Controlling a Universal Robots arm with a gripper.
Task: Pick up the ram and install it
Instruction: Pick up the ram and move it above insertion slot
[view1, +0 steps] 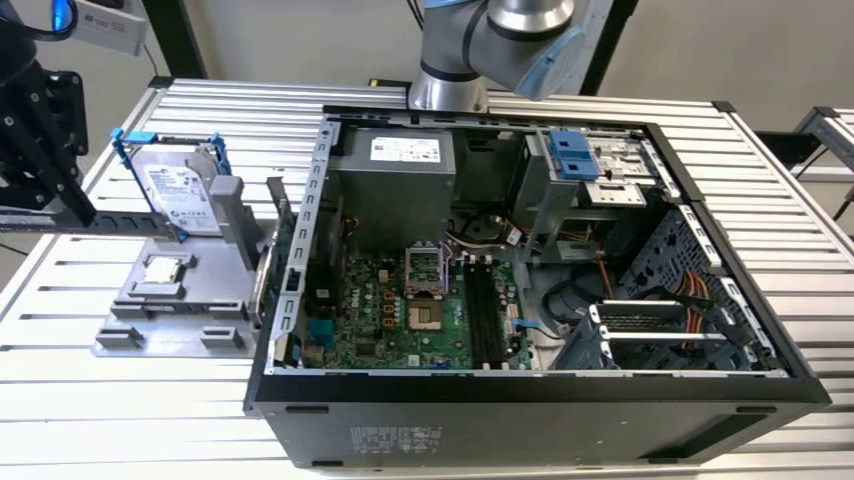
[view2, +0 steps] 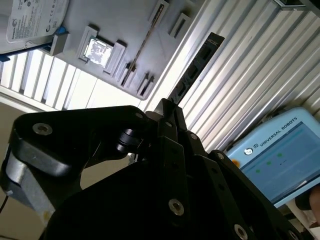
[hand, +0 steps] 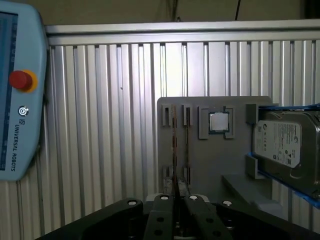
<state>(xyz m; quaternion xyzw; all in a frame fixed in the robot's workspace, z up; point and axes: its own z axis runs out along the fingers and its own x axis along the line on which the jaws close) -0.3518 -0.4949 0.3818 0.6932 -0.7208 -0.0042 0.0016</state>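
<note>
A robotics lab: a ribbed aluminium bench (view1: 134, 420) carries an opened desktop computer case (view1: 534, 405), a grey parts holder (view1: 174, 320), a robot arm (view1: 514, 40) and its control tablet (hand: 20, 100).

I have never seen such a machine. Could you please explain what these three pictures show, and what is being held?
It is one robot arm with a black hand. The exterior view looks from outside at a ribbed metal table bearing an open black computer case. Both wrist views come from cameras on the arm, looking past the hand. Beside the case stands a grey plastic holder carrying a silver hard drive and a small square processor chip. The hand grips a long, narrow, flat circuit-board stick, the ram.
</note>
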